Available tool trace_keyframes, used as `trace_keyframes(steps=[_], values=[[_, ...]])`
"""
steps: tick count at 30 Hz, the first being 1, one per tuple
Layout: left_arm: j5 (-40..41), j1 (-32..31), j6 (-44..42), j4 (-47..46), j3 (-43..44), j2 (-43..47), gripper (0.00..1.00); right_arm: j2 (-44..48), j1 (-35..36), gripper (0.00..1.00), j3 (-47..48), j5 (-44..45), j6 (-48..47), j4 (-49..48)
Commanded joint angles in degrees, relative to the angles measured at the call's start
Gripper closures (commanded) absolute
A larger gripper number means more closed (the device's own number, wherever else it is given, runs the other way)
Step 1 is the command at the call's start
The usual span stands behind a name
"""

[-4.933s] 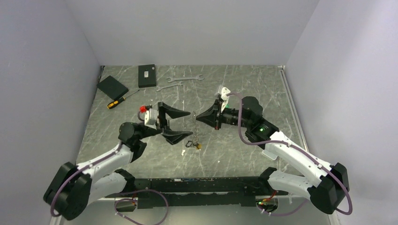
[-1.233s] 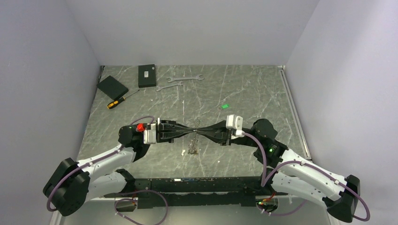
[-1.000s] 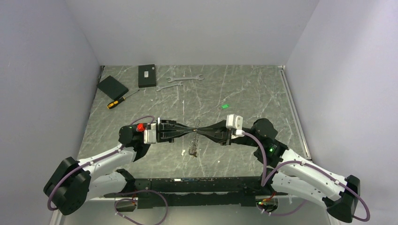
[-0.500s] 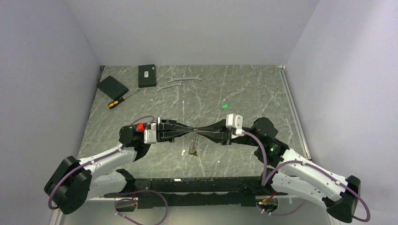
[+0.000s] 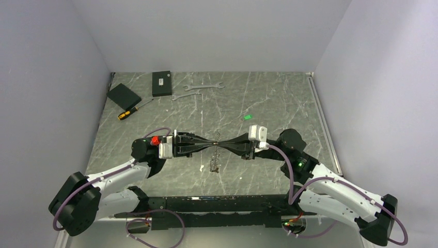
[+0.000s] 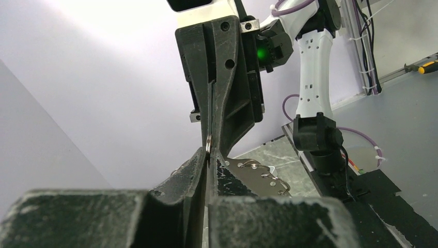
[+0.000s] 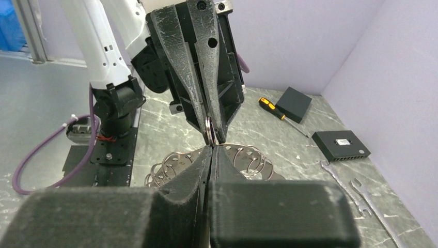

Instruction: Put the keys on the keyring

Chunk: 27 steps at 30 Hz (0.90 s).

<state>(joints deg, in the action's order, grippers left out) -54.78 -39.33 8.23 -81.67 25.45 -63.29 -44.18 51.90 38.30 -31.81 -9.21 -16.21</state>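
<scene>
My left gripper (image 5: 210,144) and right gripper (image 5: 221,144) meet tip to tip above the table's middle. Between the tips stands the keyring (image 7: 209,129), a small silvery ring, seen edge-on in the left wrist view (image 6: 207,144). Both pairs of jaws are pressed together on it from opposite sides. A metal strip with several wire rings (image 7: 243,157) hangs from it in the air, well above the table (image 5: 213,164). The keys show only as a small bright green tag (image 5: 248,117) lying on the table behind the right gripper, apart from both grippers.
Two silver wrenches (image 5: 205,86) lie at the back. A black box (image 5: 161,83), a black block (image 5: 124,95) and a yellow-handled screwdriver (image 5: 129,112) sit at the back left. White walls close in three sides of the marbled table (image 5: 279,103).
About five seconds ago the grippers stood apart, the left open and the right shut, either side of the hanging chain. They have since come up and forward and met tip to tip. Over the last second nothing visibly moves.
</scene>
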Motion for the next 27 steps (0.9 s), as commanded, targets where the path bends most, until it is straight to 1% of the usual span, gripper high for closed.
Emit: trace_keyframes(steps=[1, 5, 9, 10, 11, 12, 14, 18, 21, 22, 24, 27], values=[[1.0, -0.4, -1.4, 2.6, 1.2, -1.0, 0.88, -0.1, 1.0, 1.0, 3.0, -4.2, 0.0, -3.1], [1.4, -0.4, -2.5, 5.7, 0.7, 0.8, 0.74, 0.0, 1.1, 1.0, 2.7, -2.5, -0.4, -2.7], [3.6, -0.4, -3.8, 9.0, -0.4, 4.1, 0.51, 0.1, 1.0, 1.0, 2.0, 0.4, -0.8, -2.2], [3.8, -0.4, -4.3, 10.6, -0.5, 5.5, 0.48, 0.1, 1.0, 1.0, 2.0, 0.7, -1.0, -1.8], [4.0, -0.4, -5.9, 14.6, -0.4, 7.2, 0.47, 0.0, 1.1, 1.0, 2.1, 1.0, -1.1, -1.4], [4.1, -0.4, -7.2, 19.0, -0.1, 9.4, 0.46, -0.1, 1.0, 1.0, 2.2, 1.3, -1.3, -0.9], [3.4, -0.4, -13.7, 31.1, 1.7, 13.8, 0.46, -0.4, 1.1, 1.0, 2.7, 1.7, -1.8, 0.3], [3.3, -0.4, -22.8, 54.4, 7.2, 21.6, 0.49, -1.1, 1.2, 1.0, 4.3, 4.5, -4.5, 5.2], [4.9, -0.4, -31.1, 71.9, 11.9, 24.5, 0.53, -1.9, 1.7, 1.0, 5.8, 8.1, -7.0, 9.4], [5.4, -0.4, -33.4, 76.0, 13.1, 24.9, 0.54, -2.3, 1.9, 1.0, 5.9, 9.0, -7.5, 9.8], [6.4, -0.4, -35.4, 80.5, 14.1, 25.2, 0.54, -2.5, 2.1, 1.0, 5.5, 8.9, -7.5, 9.3], [7.3, -0.4, -34.4, 79.6, 13.4, 24.6, 0.55, -2.4, 2.2, 1.0, 4.7, 7.9, -6.8, 7.3]])
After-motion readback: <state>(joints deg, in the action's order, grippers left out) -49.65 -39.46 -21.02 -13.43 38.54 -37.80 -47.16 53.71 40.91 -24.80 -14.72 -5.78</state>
